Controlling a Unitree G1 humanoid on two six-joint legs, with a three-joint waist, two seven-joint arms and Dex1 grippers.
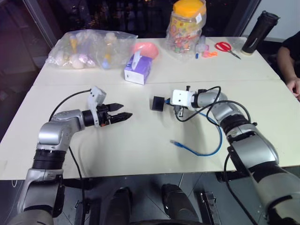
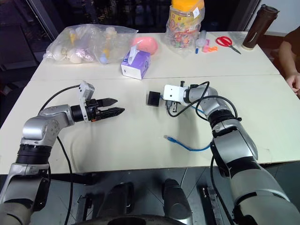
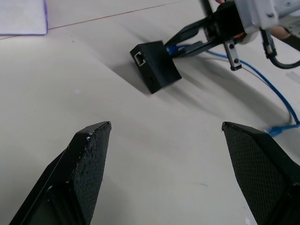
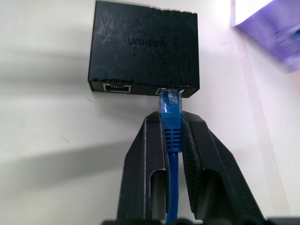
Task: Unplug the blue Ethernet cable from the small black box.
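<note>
The free end of the blue cable (image 1: 194,147) lies near the table (image 1: 140,154) edge. Farther in, the right gripper (image 4: 172,133) is clenched on its plug boot, just behind the black box (image 4: 143,49). The pull should run straight back. The left gripper (image 1: 123,111) hangs spread wide, well apart, and could steady the box.

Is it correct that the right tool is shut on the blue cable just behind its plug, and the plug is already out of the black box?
Not quite. The right tool is shut on the blue cable just behind its plug, but the plug is not out: the right wrist view shows it seated in a port of the black box.
</note>
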